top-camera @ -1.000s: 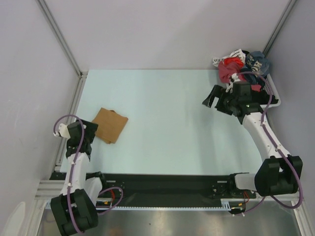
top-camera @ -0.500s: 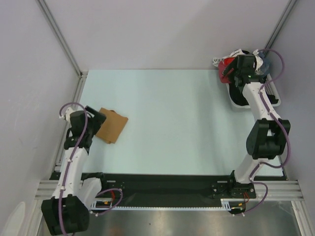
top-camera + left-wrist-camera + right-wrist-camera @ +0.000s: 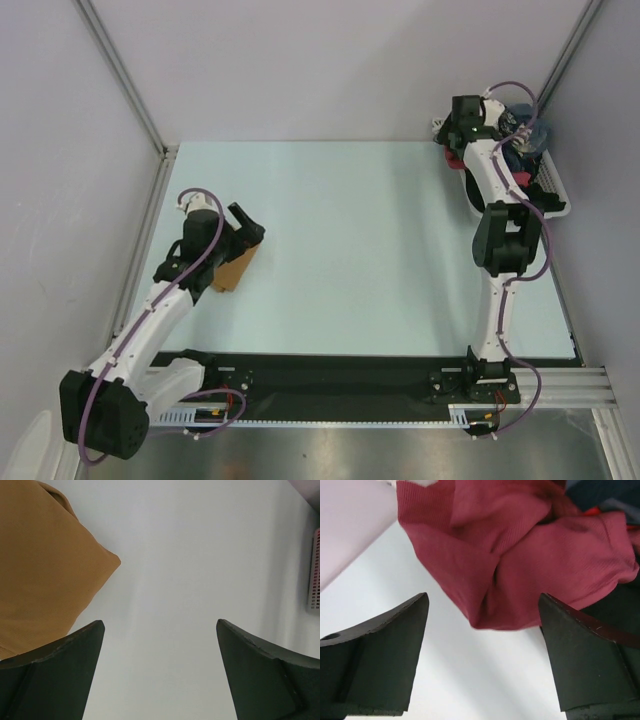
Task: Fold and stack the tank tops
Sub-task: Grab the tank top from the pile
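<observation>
Tan top [image 3: 45, 570] by left end effector [image 3: 160, 622], seemingly ribbed red cloth [image 3: 520, 555] by right end effector [image 3: 483, 596], both gaping empty.

Plain tan-brown tank top [image 3: 45, 570], dark red garment [image 3: 520, 555], pale blue table [image 3: 350, 250].

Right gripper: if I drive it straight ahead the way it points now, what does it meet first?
Most likely the red cloth, bunched directly ahead of the right gripper and in line with the gap between its open jaws. The wrist view does not show how far off it lies.
</observation>
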{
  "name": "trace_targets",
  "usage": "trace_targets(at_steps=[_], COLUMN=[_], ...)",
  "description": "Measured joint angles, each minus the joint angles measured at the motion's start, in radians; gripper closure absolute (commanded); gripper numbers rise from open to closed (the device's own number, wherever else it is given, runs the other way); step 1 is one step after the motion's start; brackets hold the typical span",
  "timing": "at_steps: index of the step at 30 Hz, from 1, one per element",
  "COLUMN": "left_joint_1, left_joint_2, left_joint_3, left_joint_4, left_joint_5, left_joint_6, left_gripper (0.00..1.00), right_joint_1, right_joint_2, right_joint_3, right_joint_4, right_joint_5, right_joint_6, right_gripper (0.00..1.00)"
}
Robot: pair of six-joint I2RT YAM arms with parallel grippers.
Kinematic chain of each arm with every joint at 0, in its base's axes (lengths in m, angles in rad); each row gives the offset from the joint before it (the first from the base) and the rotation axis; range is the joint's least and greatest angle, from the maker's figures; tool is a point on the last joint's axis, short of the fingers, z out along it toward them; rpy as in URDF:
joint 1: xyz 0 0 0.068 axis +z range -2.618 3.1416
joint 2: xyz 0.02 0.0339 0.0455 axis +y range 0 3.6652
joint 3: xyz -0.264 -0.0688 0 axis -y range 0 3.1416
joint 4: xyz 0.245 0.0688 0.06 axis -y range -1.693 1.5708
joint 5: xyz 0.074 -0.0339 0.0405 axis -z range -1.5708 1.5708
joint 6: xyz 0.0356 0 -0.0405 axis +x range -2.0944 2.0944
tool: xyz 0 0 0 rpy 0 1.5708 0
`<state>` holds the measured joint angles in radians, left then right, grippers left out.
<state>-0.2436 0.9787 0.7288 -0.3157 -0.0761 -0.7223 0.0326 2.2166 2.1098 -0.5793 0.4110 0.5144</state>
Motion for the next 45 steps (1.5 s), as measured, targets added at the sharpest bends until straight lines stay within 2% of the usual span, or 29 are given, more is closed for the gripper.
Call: trace_targets(at_steps=[4, 7, 12, 16, 19, 28, 33, 39, 42, 44, 45], left_joint_1=[-0.036, -0.084, -0.172, -0.214, -0.241, -0.287, -0.301, -0.315, -0.317, -0.317, -0.317], left_joint_2=[0.02, 0.024, 0.061, 0.108, 0.134, 0.149, 0.154, 0.208, 0.229, 0.234, 0.236], left_joint_3=[0.006, 0.008, 0.036, 0.061, 0.07, 0.087, 0.088, 0.1, 0.104, 0.104, 0.104], left_joint_4=[0.001, 0.003, 0.006, 0.014, 0.013, 0.006, 0.009, 0.018, 0.022, 0.024, 0.027], left_joint_5=[-0.001, -0.015, -0.065, -0.087, -0.093, -0.113, -0.101, -0.1, -0.097, -0.096, -0.095], left_joint_6=[0.018, 0.024, 0.035, 0.043, 0.043, 0.056, 0.084, 0.121, 0.132, 0.139, 0.142], left_gripper=[0.0, 0.0, 0.0, 0.0, 0.0, 0.0, 0.0, 0.0, 0.0, 0.0, 0.0], right_joint_1=[0.022, 0.009, -0.046, -0.077, -0.073, -0.114, -0.164, -0.168, -0.169, -0.174, -0.177], right_joint_2=[-0.011, -0.101, -0.335, -0.441, -0.45, -0.369, -0.258, -0.11, 0.023, 0.112, 0.153], right_joint_3=[-0.018, -0.176, -0.473, -0.562, -0.58, -0.529, -0.24, -0.002, 0.122, 0.202, 0.232], right_joint_4=[-0.027, 0.006, 0.032, 0.054, 0.056, 0.042, 0.025, 0.035, 0.03, 0.019, 0.013], right_joint_5=[0.039, 0.045, 0.031, 0.043, 0.045, 0.002, -0.006, 0.007, 0.002, -0.011, -0.019], right_joint_6=[-0.003, -0.003, -0.019, -0.047, -0.065, -0.063, -0.038, -0.023, -0.013, -0.003, 0.003], right_gripper=[0.09, 0.14, 0.11, 0.11, 0.11, 0.14, 0.01, 0.02, 0.14, 0.42, 0.72])
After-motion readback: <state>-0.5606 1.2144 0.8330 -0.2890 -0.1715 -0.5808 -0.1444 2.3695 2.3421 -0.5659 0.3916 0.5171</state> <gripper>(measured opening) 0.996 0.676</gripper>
